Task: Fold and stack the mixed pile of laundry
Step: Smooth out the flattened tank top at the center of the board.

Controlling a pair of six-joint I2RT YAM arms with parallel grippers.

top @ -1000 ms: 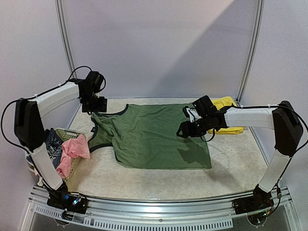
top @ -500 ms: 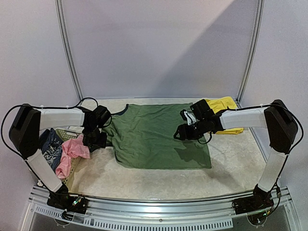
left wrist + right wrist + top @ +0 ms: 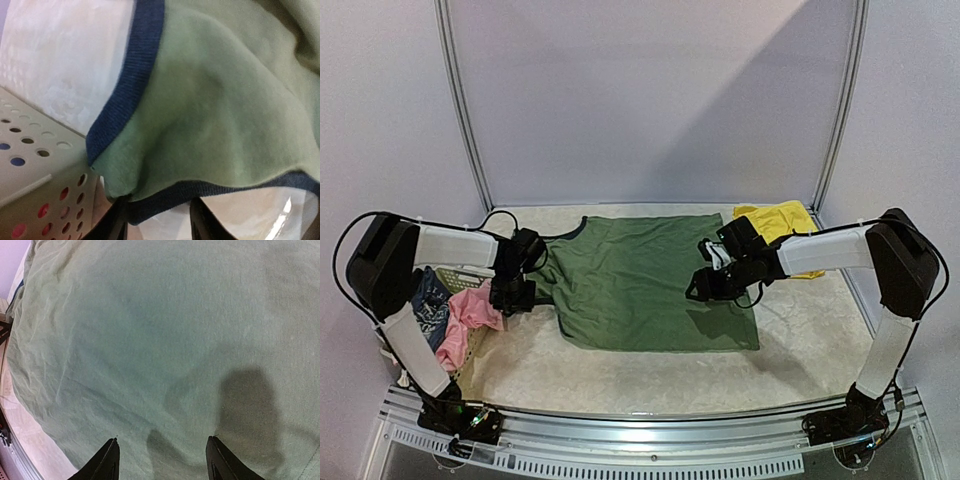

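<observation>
The olive-green sleeveless top lies spread flat in the middle of the table. Its navy-trimmed strap fills the left wrist view. My left gripper is low at that strap beside the basket. Its jaws are apart, with the navy edge lying between them. My right gripper hovers open over the top's right half, with only green cloth under it. The yellow shorts lie at the back right. The pink piece and the blue-grey patterned piece sit in the basket.
The pale perforated laundry basket stands at the table's left edge, close against my left gripper; its wall shows in the left wrist view. A metal rail runs along the near edge. Walls close the back and sides.
My left arm has swung from the back left corner forward and down to the top's left strap by the basket. My right gripper has shifted slightly nearer over the top.
</observation>
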